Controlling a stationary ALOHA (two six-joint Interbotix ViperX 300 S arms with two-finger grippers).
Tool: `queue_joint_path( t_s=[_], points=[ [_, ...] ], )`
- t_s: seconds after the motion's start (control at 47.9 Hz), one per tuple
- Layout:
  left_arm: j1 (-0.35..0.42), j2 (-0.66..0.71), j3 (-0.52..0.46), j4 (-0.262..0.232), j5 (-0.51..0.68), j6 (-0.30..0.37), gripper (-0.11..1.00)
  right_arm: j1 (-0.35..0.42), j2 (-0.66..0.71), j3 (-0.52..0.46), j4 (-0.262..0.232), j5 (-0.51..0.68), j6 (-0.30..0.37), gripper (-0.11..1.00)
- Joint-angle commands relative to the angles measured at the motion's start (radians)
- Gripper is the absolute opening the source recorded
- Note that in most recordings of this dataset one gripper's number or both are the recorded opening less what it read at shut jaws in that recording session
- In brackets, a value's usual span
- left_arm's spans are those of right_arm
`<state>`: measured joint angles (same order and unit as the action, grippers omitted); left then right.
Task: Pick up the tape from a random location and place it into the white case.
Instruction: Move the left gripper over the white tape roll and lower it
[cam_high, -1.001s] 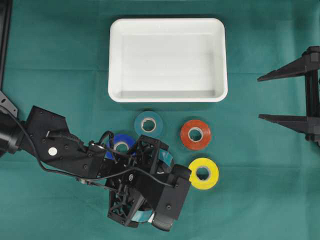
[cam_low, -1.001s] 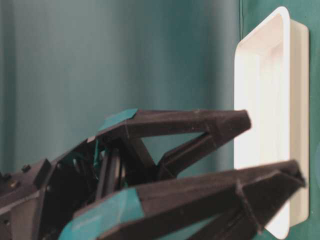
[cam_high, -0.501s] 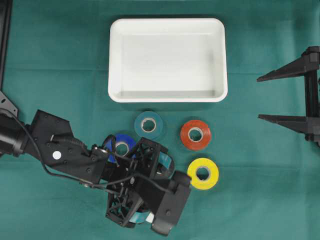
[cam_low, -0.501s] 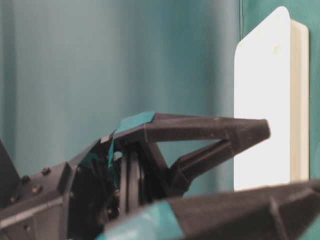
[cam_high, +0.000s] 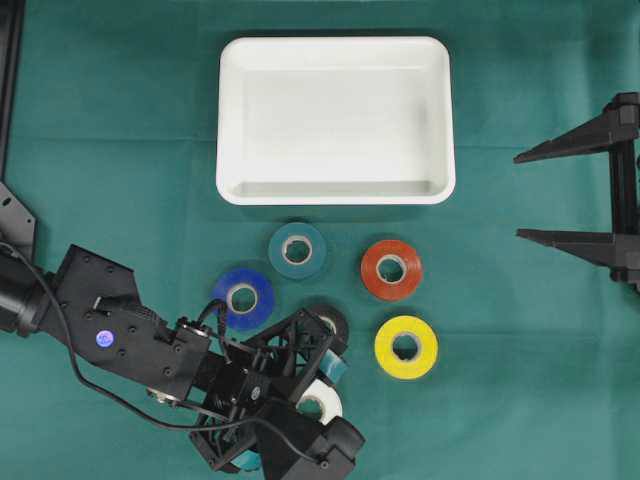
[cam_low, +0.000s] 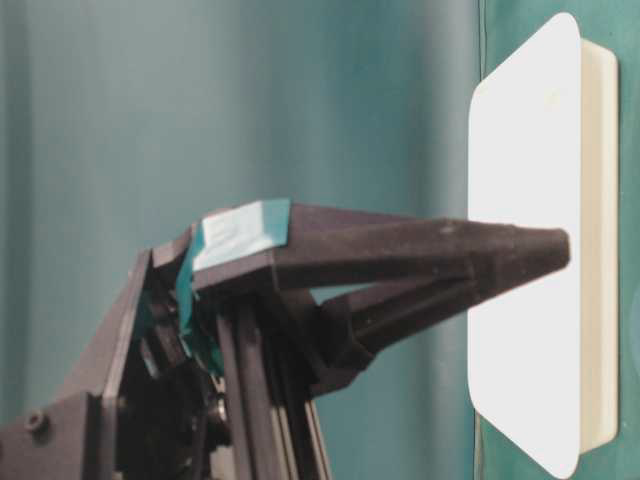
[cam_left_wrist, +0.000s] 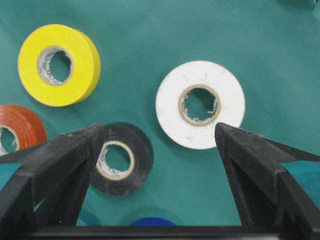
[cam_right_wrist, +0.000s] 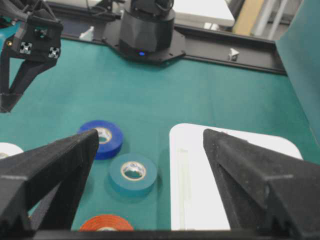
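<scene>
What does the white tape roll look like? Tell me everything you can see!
The white tape roll is a flat ring with a tan cardboard core and an open hole in the middle. It looks smooth and a bit scuffed. It lies flat on the green cloth, near the black roll, not touching it. The left gripper hangs open above; no finger touches its edge.

The white case (cam_high: 335, 119) is sitting flat at the top middle of the overhead view. It is a big white tray with round corners and a raised rim, and nothing is lying in it. Six tape rolls are lying flat below it: teal (cam_high: 297, 250), red (cam_high: 391, 269), blue (cam_high: 243, 298), yellow (cam_high: 406, 347), black (cam_high: 328, 324) and white (cam_high: 321, 401).
</scene>
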<state>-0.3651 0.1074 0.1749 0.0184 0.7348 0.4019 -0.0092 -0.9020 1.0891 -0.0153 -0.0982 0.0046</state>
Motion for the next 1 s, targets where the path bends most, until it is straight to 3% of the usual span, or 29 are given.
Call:
queue_joint_path(
  t_s=[0.0, 0.98],
  points=[
    [-0.003, -0.015, -0.028, 0.000, -0.009, 0.002, 0.98, 0.000, 0.006, -0.026, -0.002, -0.003, 0.000, 0.91],
    [-0.003, 0.014, -0.020, 0.000, -0.014, 0.005, 0.98, 0.000, 0.008, -0.028, -0.002, -0.003, 0.000, 0.91]
  ],
)
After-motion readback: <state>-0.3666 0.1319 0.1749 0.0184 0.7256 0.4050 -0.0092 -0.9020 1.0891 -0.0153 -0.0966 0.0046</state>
